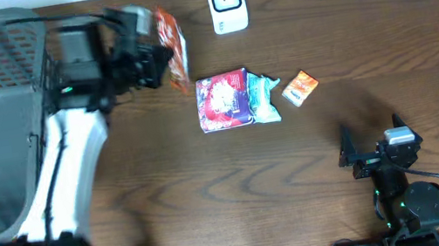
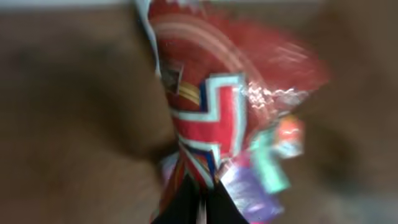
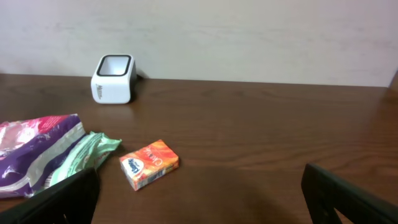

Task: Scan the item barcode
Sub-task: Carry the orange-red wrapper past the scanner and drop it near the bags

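Near the table's (image 1: 239,190) far edge, the left gripper (image 1: 161,60) clenches a red snack packet (image 1: 175,46) upright, left of the white barcode scanner (image 1: 226,3), about to release the packet. The right gripper (image 3: 199,202) rests released by the near right corner.

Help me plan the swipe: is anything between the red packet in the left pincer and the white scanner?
Nothing visible does. The red packet, clamped in the left pincer, is left of the scanner with only bare table between. The purple pouch and orange box lie nearer the robot, off that line.
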`<action>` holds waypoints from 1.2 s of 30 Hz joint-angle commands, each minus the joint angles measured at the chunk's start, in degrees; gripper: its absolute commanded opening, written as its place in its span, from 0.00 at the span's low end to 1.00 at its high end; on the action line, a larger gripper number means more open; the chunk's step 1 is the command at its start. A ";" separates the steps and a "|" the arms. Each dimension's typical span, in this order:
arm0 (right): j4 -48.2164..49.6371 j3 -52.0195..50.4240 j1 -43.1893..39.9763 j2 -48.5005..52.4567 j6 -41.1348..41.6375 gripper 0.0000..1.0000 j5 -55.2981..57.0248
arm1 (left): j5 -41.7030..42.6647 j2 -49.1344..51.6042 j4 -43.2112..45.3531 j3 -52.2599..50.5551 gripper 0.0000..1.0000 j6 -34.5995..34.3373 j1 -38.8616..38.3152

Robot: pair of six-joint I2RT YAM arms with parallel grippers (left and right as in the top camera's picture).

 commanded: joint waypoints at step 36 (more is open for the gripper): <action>-0.22 -0.09 0.50 -0.15 0.79 0.99 0.04 | -33.24 -16.39 -5.29 1.31 0.98 -9.53 1.53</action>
